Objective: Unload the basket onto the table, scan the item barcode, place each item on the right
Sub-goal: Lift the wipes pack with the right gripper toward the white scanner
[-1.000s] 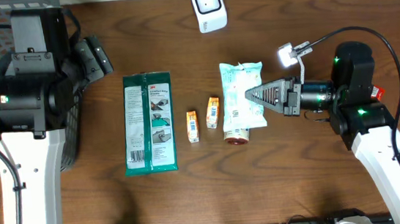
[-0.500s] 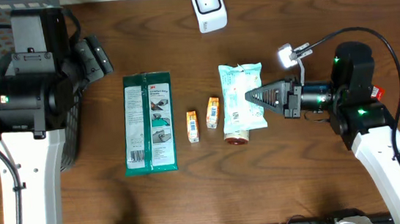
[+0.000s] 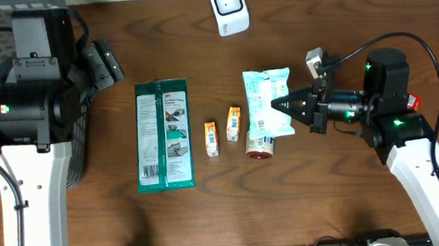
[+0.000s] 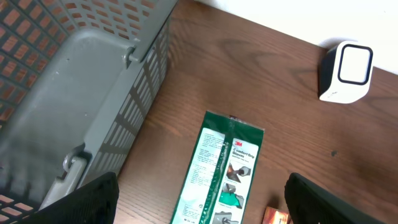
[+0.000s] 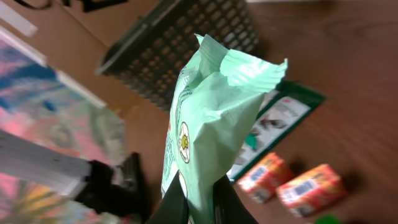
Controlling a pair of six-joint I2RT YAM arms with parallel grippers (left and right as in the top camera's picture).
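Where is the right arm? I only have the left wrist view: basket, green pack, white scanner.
Observer: The right gripper is shut on a pale green pouch, just right of the small orange boxes.
Operator: How is the pouch sitting in the grip?
Observer: In the right wrist view it stands up from the closed jaws, crimped end uppermost.
Operator: Is it at the scanner?
Observer: Not yet. From overhead the scanner stands at the table's far edge, and the pouch is well short of it, nearer the robot and slightly to the right.
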